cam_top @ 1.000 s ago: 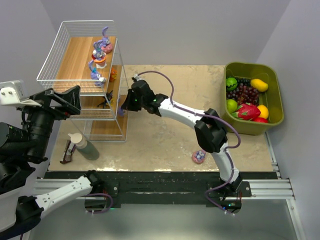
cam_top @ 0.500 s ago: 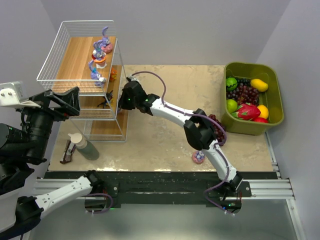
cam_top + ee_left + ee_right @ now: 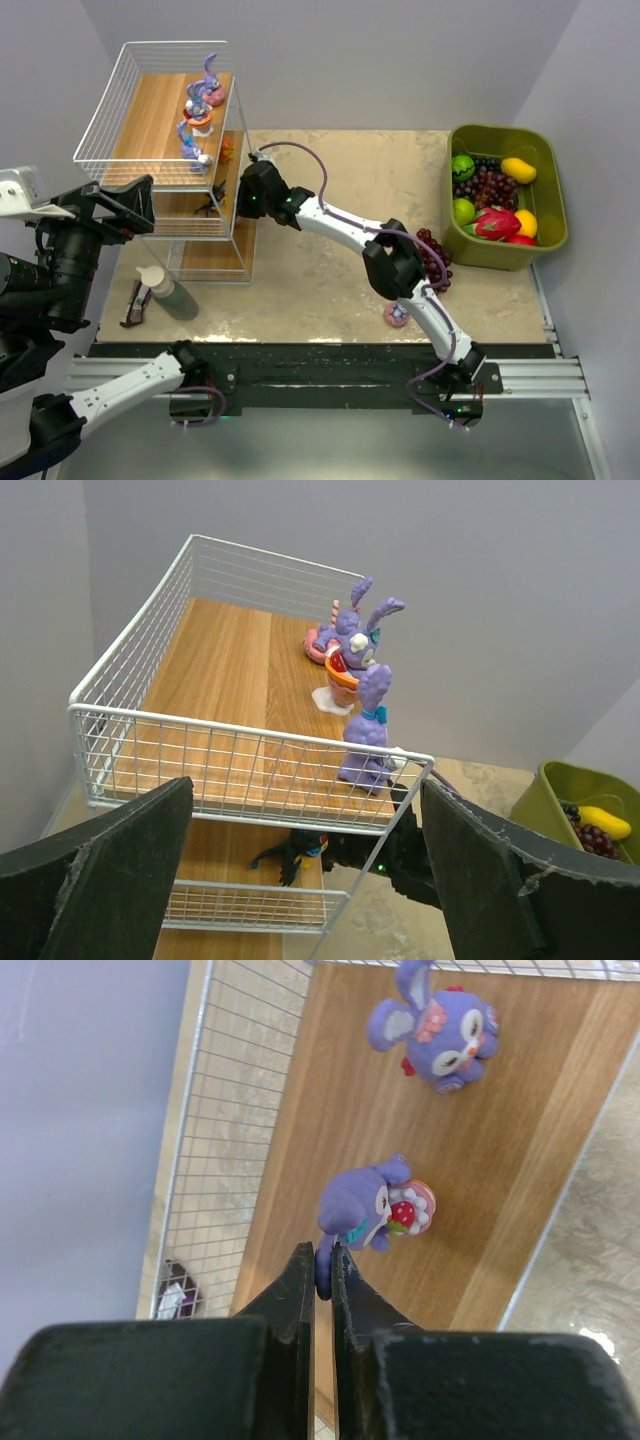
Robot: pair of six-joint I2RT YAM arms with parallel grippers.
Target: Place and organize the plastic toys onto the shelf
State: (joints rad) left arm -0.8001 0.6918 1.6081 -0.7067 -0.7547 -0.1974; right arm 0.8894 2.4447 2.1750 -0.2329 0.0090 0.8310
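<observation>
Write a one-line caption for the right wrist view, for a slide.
Right gripper pinching a purple bunny by its ear at the wooden shelf board, second bunny beyond.

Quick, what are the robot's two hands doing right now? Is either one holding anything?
Left hand: open, holding nothing.
Right hand: closed, pinching a purple bunny toy by its ear.

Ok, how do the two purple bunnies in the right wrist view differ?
The near bunny has its ear pinched in the right gripper's jaws; the far bunny sits free. The near bunny carries a red strawberry-like piece; the far bunny wears a pink bow. Both are purple, over the wooden shelf.
</observation>
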